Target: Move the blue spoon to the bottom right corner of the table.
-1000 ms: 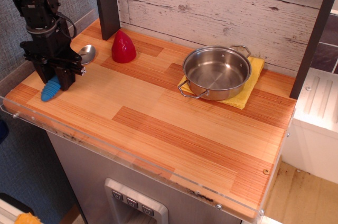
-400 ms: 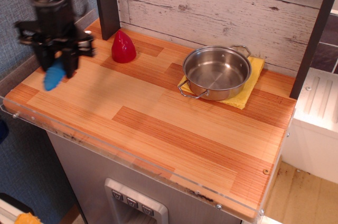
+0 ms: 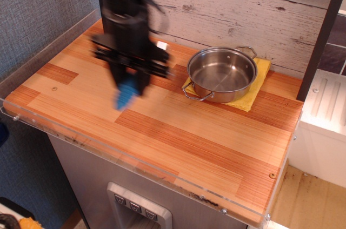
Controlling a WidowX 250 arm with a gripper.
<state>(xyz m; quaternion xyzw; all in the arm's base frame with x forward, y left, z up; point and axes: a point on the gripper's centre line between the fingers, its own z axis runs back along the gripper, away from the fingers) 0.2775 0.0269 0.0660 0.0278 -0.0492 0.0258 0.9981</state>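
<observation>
Blue spoon [image 3: 126,95] hangs pinched in our gripper [image 3: 130,84], its handle dangling above mid-table [image 3: 178,148] — a second ago it was at the far left edge. We've lifted and carried it rightward; the bottom right corner remains ahead, past the pot [image 3: 221,74].

Table [image 3: 178,142]: striped wood, smooth, clear plastic rim. Pot [image 3: 221,73]: shiny polished metal. Cloth [image 3: 258,86] beneath: yellow, matt. Back wall [image 3: 243,7]: rough, whitewashed planks. Spoon handle [image 3: 126,95]: blue, blurred.
</observation>
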